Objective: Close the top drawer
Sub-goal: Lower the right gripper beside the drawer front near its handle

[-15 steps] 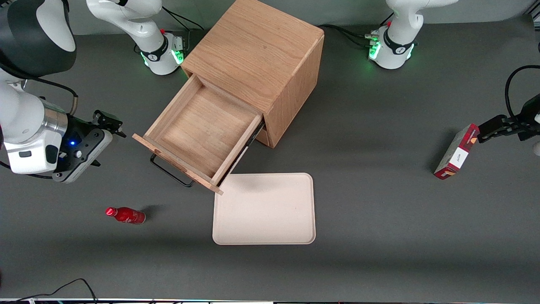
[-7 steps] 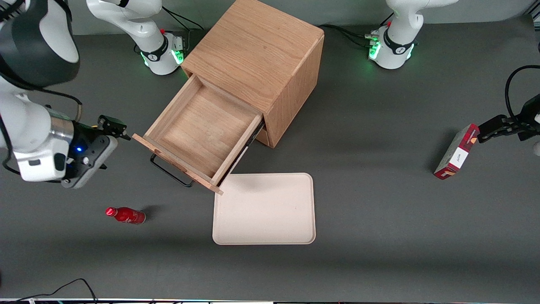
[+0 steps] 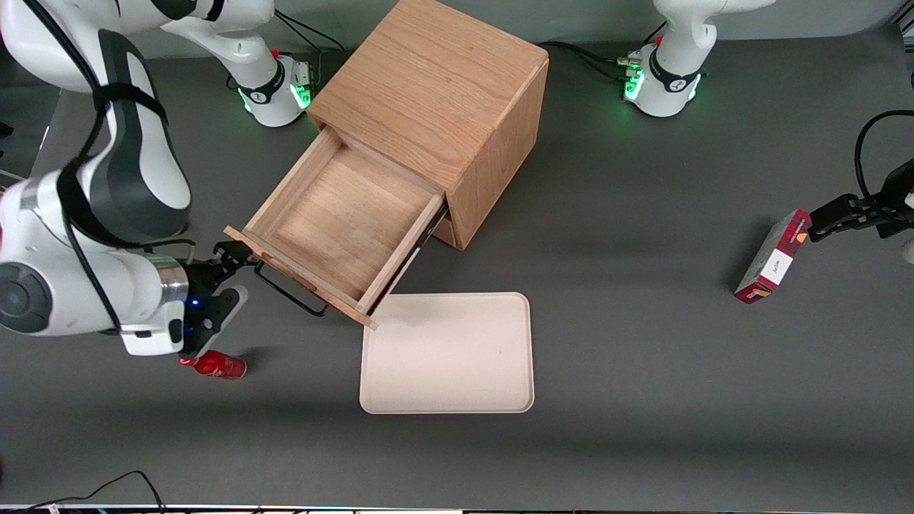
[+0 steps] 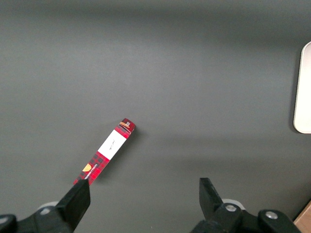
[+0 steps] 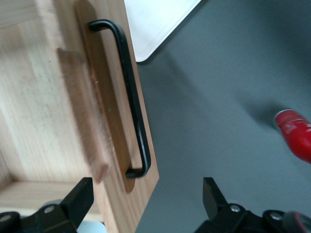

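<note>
We see the top drawer (image 3: 341,230) pulled well out of the wooden cabinet (image 3: 435,107), its inside bare, its front panel facing the working arm's end of the table. The gripper (image 3: 232,258) sits right at the corner of that front panel, just beside the end of the black wire handle (image 3: 289,289). From the wrist we look along the panel, and the handle (image 5: 127,92) runs past one finger (image 5: 80,196); the jaws stand wide apart with nothing between them. Nearer the front camera than the drawer, the cream tray (image 3: 448,353) lies flat, its corner tucked just under the drawer's front corner. The red bottle (image 3: 218,365) lies on its side near the gripper, close below the wrist. Toward the parked arm's end, a red box (image 3: 772,257) rests on the table (image 3: 643,214), well apart from the drawer.
</note>
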Motion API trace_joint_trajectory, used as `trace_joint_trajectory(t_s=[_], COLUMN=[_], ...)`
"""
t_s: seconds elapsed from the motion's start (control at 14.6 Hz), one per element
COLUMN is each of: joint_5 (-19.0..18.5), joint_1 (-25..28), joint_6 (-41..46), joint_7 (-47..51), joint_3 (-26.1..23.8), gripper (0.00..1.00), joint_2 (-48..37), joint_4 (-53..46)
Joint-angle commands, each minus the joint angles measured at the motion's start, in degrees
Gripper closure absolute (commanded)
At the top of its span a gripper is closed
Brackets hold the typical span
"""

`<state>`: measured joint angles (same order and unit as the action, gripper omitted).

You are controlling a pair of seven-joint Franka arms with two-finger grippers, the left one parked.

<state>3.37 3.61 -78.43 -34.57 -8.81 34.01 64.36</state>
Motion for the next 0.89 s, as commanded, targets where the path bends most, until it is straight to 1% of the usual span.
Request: trace_joint_trajectory(t_s=[0.0,0.48,0.82], joint_5=[1.6,1.8,1.8], joint_1=[0.9,1.7,1.7], joint_6=[0.5,-2.8,-4.2], joint_7=[2.2,4.4,4.4], joint_3=[-0.2,-0.2,-0.2], gripper=[0.0,0.0,0.0], joint_2=[3.2,6.1,6.7], joint_4=[-2.2,-2.1,-2.1])
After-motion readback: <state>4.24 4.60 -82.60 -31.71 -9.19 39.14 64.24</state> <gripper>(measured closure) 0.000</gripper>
